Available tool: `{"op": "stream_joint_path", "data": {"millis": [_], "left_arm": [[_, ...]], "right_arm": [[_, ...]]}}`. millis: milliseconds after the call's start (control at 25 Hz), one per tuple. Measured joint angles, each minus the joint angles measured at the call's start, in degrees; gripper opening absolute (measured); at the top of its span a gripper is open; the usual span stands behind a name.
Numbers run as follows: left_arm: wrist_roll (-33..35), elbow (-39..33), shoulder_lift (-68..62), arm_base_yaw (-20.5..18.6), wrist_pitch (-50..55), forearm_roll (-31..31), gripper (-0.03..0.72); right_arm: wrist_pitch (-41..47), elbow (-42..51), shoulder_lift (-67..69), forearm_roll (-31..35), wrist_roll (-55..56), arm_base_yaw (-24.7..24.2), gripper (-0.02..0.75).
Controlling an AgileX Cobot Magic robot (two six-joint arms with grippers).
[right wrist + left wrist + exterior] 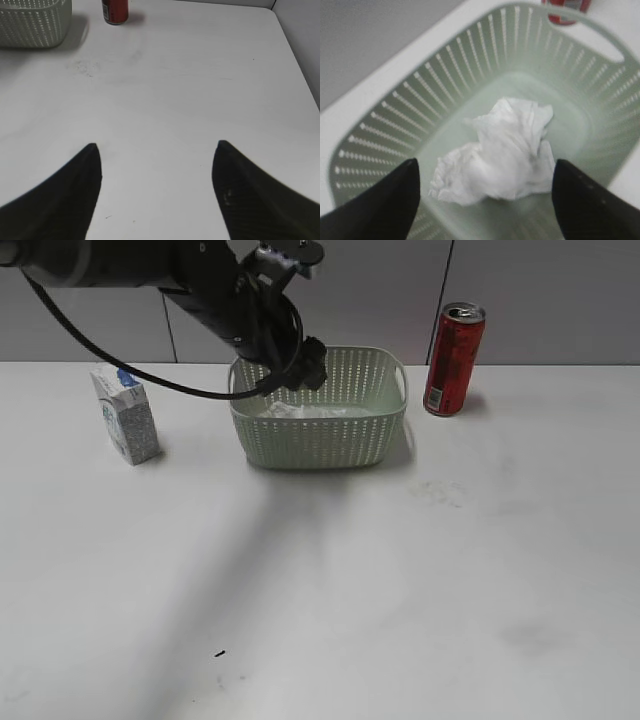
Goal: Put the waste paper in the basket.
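The pale green perforated basket [320, 430] stands at the back middle of the table. Crumpled white waste paper [300, 411] lies on its floor; the left wrist view shows the wads [497, 150] bunched together inside the basket [395, 125]. My left gripper [305, 368] hangs over the basket's left rear rim, open and empty, its fingers [485, 175] spread above the paper without touching it. My right gripper [156, 150] is open and empty over bare table, out of the exterior view.
A tall red can [454, 358] stands right of the basket and also shows in the right wrist view [115, 11]. A small white-grey carton with a blue top [125, 413] stands at the left. The table's right edge [300, 75] shows in the right wrist view.
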State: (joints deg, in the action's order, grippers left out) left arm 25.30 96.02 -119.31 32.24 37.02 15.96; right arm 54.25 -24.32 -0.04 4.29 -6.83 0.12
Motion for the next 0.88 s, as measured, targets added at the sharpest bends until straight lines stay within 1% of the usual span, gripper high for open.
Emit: {"op": "stream_joint_path", "data": {"millis": [120,240,320,360,480,560,640,760,880], "left_arm": [[-2.56,0.00,3.48,0.00,9.30,-0.06,0.545],[-4.59,0.28,8.17,-0.72,16.79,-0.27,0.526],[-6.48,0.39,11.14,-2.11,20.49,-0.82,0.522],[-7.81,0.39,12.65,-3.23,22.07,-1.71,0.521],[-11.87,0.39,15.97,-7.59,26.87,-7.06,0.521],[-13.33,0.39,17.54,-11.29,30.63,-10.55,0.519],[-14.42,-0.18,19.12,-14.72,31.82,-11.91,0.519],[-15.16,-3.80,23.45,-19.40,32.07,-12.22,0.519],[-15.28,-10.88,29.63,-24.54,32.29,-12.33,0.519]], "right_arm": [[0.00,0.00,0.00,0.00,0.00,0.00,0.526],[0.00,0.00,0.00,0.00,0.00,0.00,0.526],[0.00,0.00,0.00,0.00,0.00,0.00,0.526],[0.00,0.00,0.00,0.00,0.00,0.00,0.526],[0.00,0.00,0.04,0.01,0.00,0.00,0.526],[0.00,0.00,0.04,0.01,0.00,0.00,0.526],[0.00,0.00,0.04,0.06,0.00,0.00,0.526],[0.00,0.00,0.04,0.06,0.00,0.00,0.526],[0.00,0.00,0.04,0.06,-0.05,0.00,0.526]]}}
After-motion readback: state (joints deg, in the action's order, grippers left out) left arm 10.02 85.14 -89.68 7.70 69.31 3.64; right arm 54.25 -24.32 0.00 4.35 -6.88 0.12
